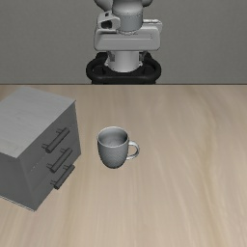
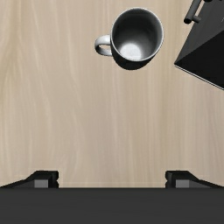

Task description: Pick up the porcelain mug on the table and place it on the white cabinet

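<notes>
Mug (image 1: 117,148) (image 2: 137,38) ungripped, claw (image 2: 113,179) spread wide apart, hovering over worktop (image 2: 79,114), mug upright on worktop ahead of fingertips, well apart from them, handle pointing away from cabinet (image 1: 34,130) (image 2: 206,52), cabinet near mug on exterior view's left, drawer fronts toward mug.

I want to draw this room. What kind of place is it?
Likely a simulated robot workbench, not a home: a light wooden table, a pale grey drawer cabinet on it, and a white robot arm behind.
</notes>
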